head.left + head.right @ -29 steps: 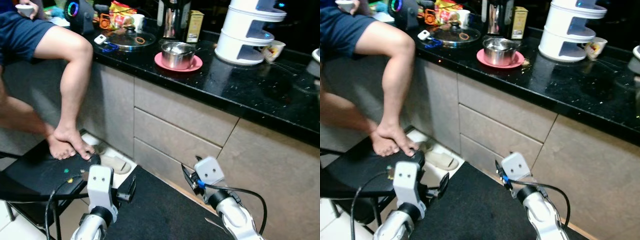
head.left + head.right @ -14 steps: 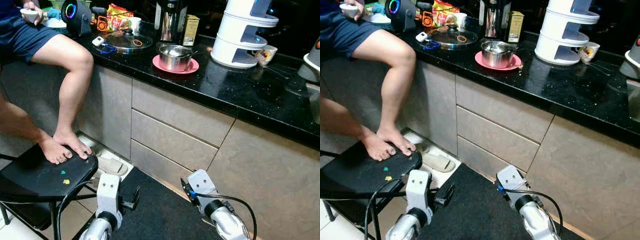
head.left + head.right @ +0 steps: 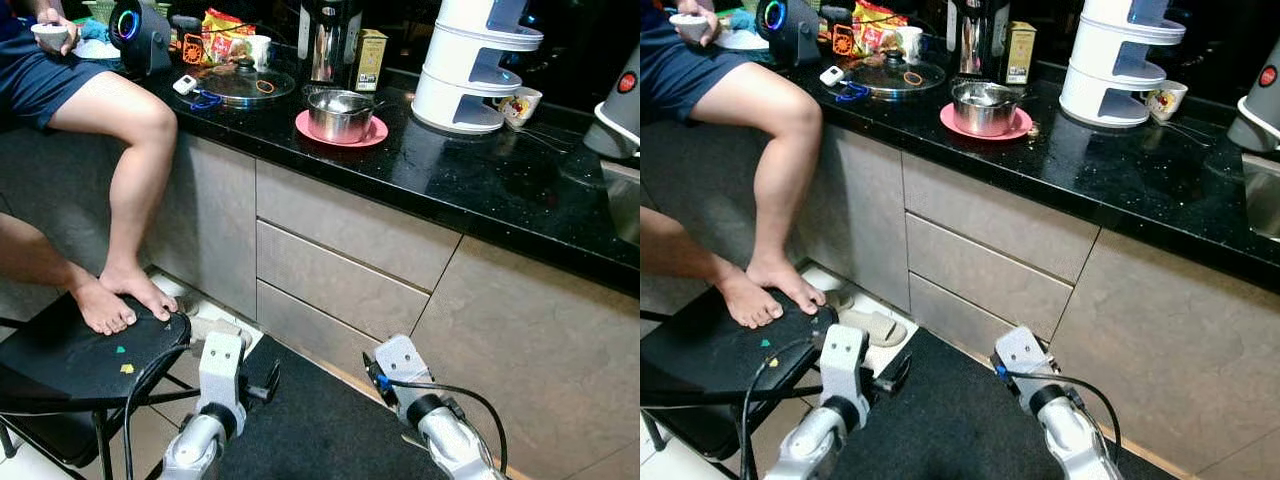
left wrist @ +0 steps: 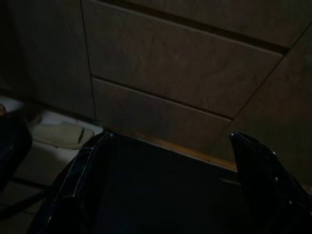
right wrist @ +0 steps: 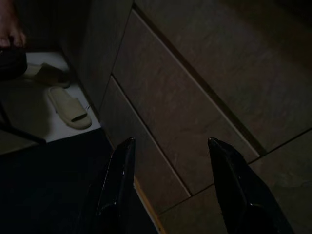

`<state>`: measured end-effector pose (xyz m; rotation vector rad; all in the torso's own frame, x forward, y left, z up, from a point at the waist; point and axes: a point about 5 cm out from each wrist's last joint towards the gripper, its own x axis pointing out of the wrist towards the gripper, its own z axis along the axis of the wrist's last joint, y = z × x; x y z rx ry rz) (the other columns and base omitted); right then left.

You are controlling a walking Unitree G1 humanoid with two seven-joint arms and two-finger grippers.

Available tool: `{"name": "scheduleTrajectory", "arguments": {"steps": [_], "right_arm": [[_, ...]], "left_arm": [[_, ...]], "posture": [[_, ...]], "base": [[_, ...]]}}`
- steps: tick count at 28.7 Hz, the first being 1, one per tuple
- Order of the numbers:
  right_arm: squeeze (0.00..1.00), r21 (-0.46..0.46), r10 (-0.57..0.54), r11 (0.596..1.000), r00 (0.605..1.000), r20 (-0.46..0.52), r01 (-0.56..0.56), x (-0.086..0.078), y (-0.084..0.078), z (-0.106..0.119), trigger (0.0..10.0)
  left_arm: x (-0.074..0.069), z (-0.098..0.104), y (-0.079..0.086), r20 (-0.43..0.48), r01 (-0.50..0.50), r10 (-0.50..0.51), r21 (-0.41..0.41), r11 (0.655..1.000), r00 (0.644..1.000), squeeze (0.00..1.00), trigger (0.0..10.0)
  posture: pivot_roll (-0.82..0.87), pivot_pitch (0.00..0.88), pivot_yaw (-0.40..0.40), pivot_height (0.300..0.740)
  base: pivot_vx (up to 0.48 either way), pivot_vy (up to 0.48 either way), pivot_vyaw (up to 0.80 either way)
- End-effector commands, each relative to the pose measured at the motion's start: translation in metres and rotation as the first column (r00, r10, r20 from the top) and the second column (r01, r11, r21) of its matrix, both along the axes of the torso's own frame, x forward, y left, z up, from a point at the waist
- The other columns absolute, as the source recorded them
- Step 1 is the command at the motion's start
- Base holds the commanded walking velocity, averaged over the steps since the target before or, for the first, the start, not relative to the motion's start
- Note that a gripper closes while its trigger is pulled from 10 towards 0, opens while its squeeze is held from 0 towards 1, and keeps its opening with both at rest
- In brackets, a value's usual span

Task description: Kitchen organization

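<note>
A black stone counter (image 3: 520,190) carries a steel pot (image 3: 340,113) on a pink plate (image 3: 374,131), a glass lid (image 3: 243,83), a white tiered storage rack, a patterned mug (image 3: 517,105), a steel kettle (image 3: 328,40) and a yellow box (image 3: 369,60). Both arms hang low in front of the grey drawers (image 3: 340,285). My left gripper (image 4: 169,135) is open, with nothing between its fingers, and faces the lower drawers. My right gripper (image 5: 170,141) is open too, empty, close to the drawer fronts.
A person sits on the counter at the left, with feet (image 3: 118,297) resting on a black chair (image 3: 70,360). A black mat (image 3: 320,430) lies on the floor below the drawers. Beige slippers (image 3: 872,327) lie beside the chair. Snack bags (image 3: 218,30) and a speaker (image 3: 135,30) stand at the back left.
The head view has shifted, showing more of the counter's right end. Both arms stay low and empty.
</note>
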<state>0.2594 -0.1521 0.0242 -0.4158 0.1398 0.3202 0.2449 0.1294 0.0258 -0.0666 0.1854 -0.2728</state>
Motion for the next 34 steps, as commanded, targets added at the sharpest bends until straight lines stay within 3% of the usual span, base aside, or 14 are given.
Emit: {"name": "scheduleTrajectory", "arguments": {"steps": [1,4,10,17,34], "right_arm": [[0.00,-0.035,0.023,0.999,1.000,0.002,-0.022,-0.007,-0.004,-0.003,10.0],[0.00,-0.056,0.037,0.998,0.999,0.008,-0.036,-0.012,-0.006,-0.004,10.0],[0.00,-0.056,-0.021,0.998,1.000,-0.007,0.021,-0.028,-0.027,-0.011,10.0],[0.00,-0.026,-0.034,0.999,0.999,0.022,0.035,-0.022,-0.025,-0.007,10.0],[0.00,-0.011,-0.021,1.000,0.999,0.026,0.021,-0.022,-0.025,-0.004,10.0]], "left_arm": [[-0.010,-0.004,0.004,0.000,-0.001,0.001,0.026,1.000,1.000,0.00,10.0],[-0.016,-0.004,0.004,0.009,0.008,-0.009,0.034,0.999,1.000,0.00,10.0],[-0.026,-0.010,0.016,-0.006,-0.009,0.009,0.026,1.000,1.000,0.00,10.0],[-0.016,-0.009,0.012,0.005,0.008,-0.008,0.036,0.999,1.000,0.00,10.0],[-0.013,-0.006,0.012,0.003,0.014,-0.014,0.018,1.000,1.000,0.00,10.0]], "posture": [[0.12,0.000,-0.073,0.740],[0.13,0.000,-0.076,0.740],[0.11,0.000,-0.066,0.740],[0.11,0.000,-0.058,0.740],[0.12,0.000,-0.066,0.740]], "base": [[0.000,0.000,0.00],[0.000,0.000,0.00],[0.000,0.000,0.00],[0.000,0.000,0.00],[0.000,0.000,0.00]]}}
